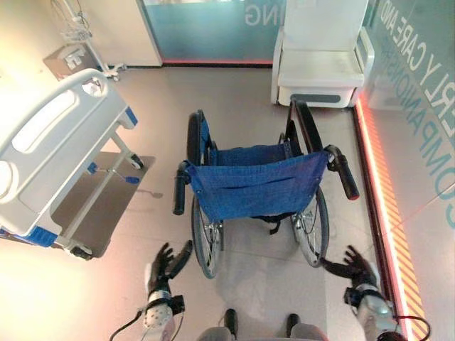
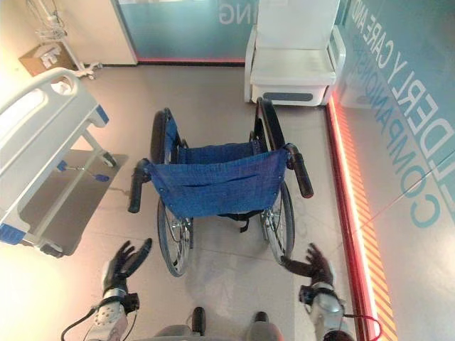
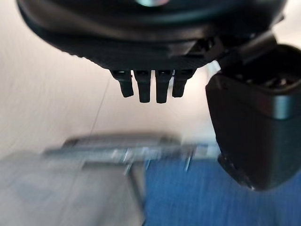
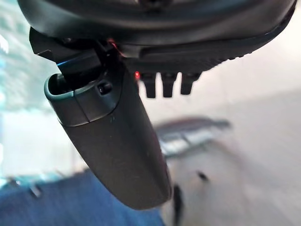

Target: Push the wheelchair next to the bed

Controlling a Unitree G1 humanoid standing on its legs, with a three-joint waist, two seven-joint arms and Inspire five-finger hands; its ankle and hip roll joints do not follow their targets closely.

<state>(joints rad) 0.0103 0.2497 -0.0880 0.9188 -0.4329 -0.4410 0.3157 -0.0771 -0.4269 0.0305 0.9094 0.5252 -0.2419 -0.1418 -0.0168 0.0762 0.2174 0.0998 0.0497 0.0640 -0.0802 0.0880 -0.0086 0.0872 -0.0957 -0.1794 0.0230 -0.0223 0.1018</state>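
Note:
A wheelchair with a blue fabric back (image 1: 252, 183) stands in the middle of the floor, its back toward me. Its two black push handles stick out at the left (image 1: 180, 189) and at the right (image 1: 344, 174). The white hospital bed (image 1: 50, 153) with blue corners lies at the left, apart from the chair. My left hand (image 1: 165, 264) hovers low, below the left handle, with fingers spread and holding nothing. Below the right handle my right hand (image 1: 353, 266) is open too, beside the right wheel (image 1: 313, 226). Blue fabric (image 3: 188, 197) shows past the left hand's fingers (image 3: 150, 84).
A white armchair (image 1: 323, 60) stands behind the wheelchair against the glass wall. A red-lit strip (image 1: 380, 206) runs along the floor on the right. A wheeled stand (image 1: 78, 35) is at the back left. Open floor lies between bed and wheelchair.

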